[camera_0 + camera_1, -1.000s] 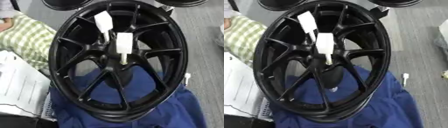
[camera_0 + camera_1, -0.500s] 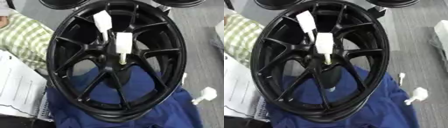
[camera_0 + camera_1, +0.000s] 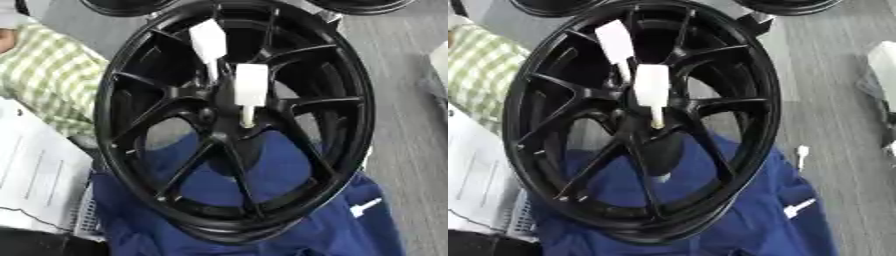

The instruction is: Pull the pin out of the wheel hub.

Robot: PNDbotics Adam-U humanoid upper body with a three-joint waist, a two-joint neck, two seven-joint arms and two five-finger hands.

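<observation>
Centrally, black wheel hub [image 3: 234, 125] on blue cloth [image 3: 332, 220], white-capped pin [image 3: 249, 95] seated, robot's hands unseen.

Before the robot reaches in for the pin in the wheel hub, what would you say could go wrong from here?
1. Two white pins stand close together at the hub: the nearer pin and the farther pin. A hand might catch the wrong one.
2. The black wheel rests on a rumpled blue cloth, so it may shift under a pull.
3. Neither hand shows, so any approach starts unseen, and the spokes crowd the hub.
</observation>
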